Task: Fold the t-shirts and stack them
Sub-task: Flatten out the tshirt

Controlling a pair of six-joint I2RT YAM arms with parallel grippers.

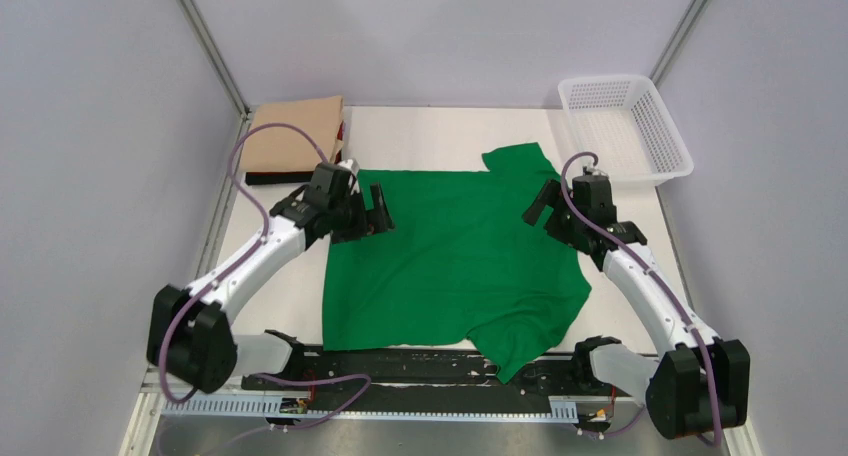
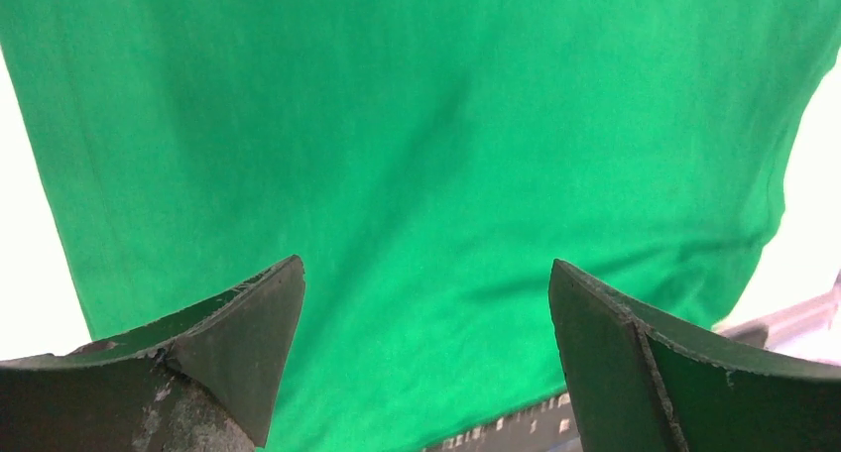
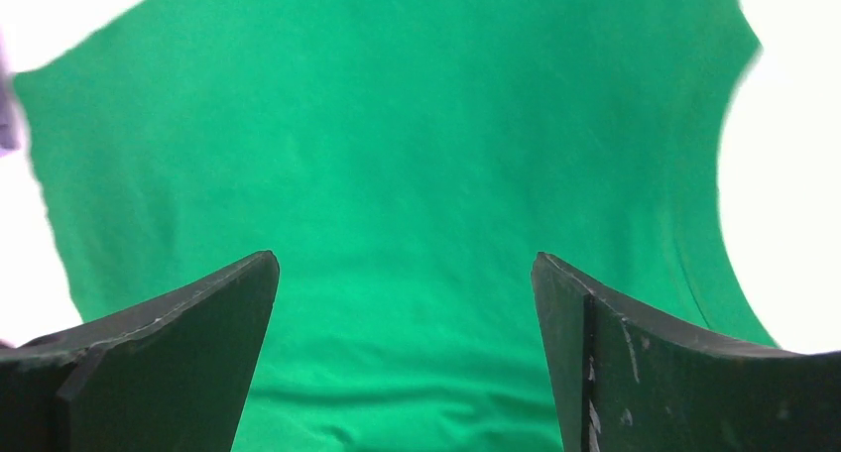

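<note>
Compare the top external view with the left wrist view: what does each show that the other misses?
Only the top view: the right gripper, the folded tan shirt atop a black shirt at the far-left corner, the white basket far right. Only the left wrist view: its fingers close up, nothing between them. Both: the green t-shirt spread out and the open left gripper.
</note>
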